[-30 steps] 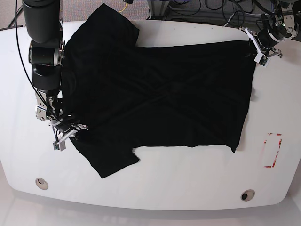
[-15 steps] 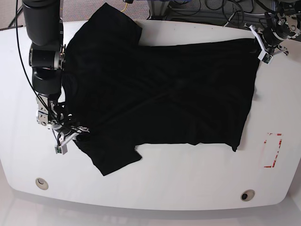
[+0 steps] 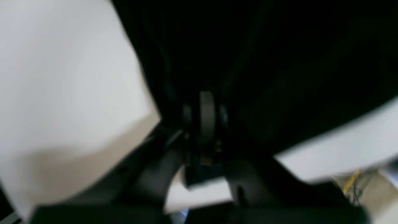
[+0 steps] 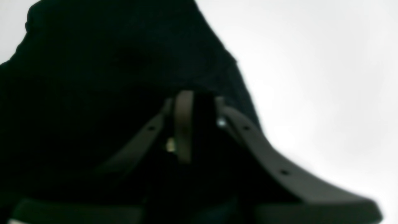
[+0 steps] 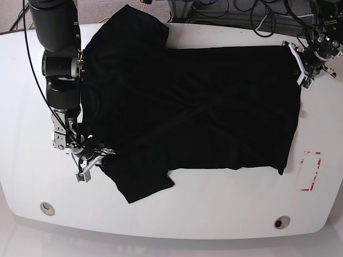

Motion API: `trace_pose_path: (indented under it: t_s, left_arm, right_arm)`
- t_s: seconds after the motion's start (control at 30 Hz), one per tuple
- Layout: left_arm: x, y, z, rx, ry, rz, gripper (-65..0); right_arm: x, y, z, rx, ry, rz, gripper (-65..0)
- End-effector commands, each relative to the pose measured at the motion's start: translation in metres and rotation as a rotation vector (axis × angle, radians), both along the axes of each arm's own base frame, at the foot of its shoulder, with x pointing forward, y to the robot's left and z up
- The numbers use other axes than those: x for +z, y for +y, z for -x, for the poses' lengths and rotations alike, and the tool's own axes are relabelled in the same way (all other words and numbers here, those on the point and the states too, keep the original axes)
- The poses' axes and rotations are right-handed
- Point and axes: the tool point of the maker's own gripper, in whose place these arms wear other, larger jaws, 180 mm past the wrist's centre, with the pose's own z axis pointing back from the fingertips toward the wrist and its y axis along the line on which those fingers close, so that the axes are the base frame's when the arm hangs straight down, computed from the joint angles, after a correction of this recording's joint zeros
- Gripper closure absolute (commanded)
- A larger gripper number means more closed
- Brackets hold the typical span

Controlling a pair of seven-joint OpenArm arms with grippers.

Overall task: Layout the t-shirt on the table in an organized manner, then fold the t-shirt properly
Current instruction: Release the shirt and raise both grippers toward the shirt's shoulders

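Nearest the camera in the base view, the table (image 5: pixel 177 214) shows a bare white strip with two small round holes (image 5: pixel 47 208) near its front edge and a red tape outline (image 5: pixel 311 171) toward one side. Just beyond that strip lies the t-shirt (image 5: pixel 193 112), spread nearly flat, its long axis running across the table from side to side: sleeves and neck toward the right arm, the straight hem toward the left arm.

At the near sleeve, the right gripper (image 5: pixel 94 159) sits on the cloth's edge. Its wrist view is blurred, but a narrow gap shows between the fingers (image 4: pixel 183 124) with dark cloth filling it; whether they pinch it or have let go I cannot tell.

Farther back, at the far hem corner, the left gripper (image 5: pixel 303 67) touches the shirt's edge. Its fingers (image 3: pixel 206 115) look close together against black cloth; grip or release cannot be made out there either.

The layout looks close to done, though creases cross the middle. Each arm has its own end of the shirt right at its fingers, so a fold along the long axis would likely fall to both arms together.
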Motion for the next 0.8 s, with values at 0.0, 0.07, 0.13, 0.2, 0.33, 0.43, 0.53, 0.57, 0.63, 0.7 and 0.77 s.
trace_pose_path:
  t_s: [0.0,0.07,0.13,0.2,0.33,0.43,0.53,0.57,0.63,0.7,0.77]
  left_arm:
    - [0.027,-0.005,-0.021,-0.007,-0.086,0.007,-11.4]
    - [0.037,-0.007,-0.026,-0.007,-0.11,0.006,-14.3]
    - [0.048,-0.011,-0.035,-0.016,-0.143,0.012,-16.9]
    - [0.058,-0.016,-0.043,-0.023,-0.173,0.024,-19.2]
    - [0.071,-0.022,-0.055,-0.031,-0.213,0.045,-21.5]
    - [0.081,-0.023,-0.067,-0.031,-0.251,0.05,-21.8]
    - [0.088,-0.031,-0.08,-0.018,-0.298,0.081,-22.1]
    - [0.092,-0.033,-0.084,-0.016,-0.315,0.089,-22.1]
    - [0.099,-0.037,-0.093,-0.011,-0.346,0.104,-22.1]
    - [0.106,-0.038,-0.102,-0.014,-0.374,0.107,-22.1]
    - [0.11,-0.037,-0.109,-0.009,-0.39,0.117,-22.1]
  right_arm:
    - [0.038,-0.007,-0.024,0.003,-0.093,0.012,-17.8]
    - [0.044,-0.005,-0.025,0.017,-0.101,0.022,-20.1]
    - [0.052,-0.001,-0.026,0.035,-0.113,0.035,-21.2]
    - [0.061,0.001,-0.025,0.059,-0.12,0.057,-21.4]
    - [0.077,0.01,-0.016,0.119,-0.117,0.115,-21.6]
    - [0.091,0.014,-0.002,0.144,-0.129,0.153,-21.6]
    - [0.099,0.021,0.018,0.141,-0.149,0.15,-21.6]
    - [0.101,0.023,0.023,0.14,-0.152,0.151,-21.6]
    - [0.106,0.029,0.035,0.143,-0.16,0.153,-21.6]
    - [0.103,0.029,0.053,0.144,-0.143,0.168,-21.6]
    - [0.104,0.036,0.066,0.157,-0.149,0.177,-21.6]
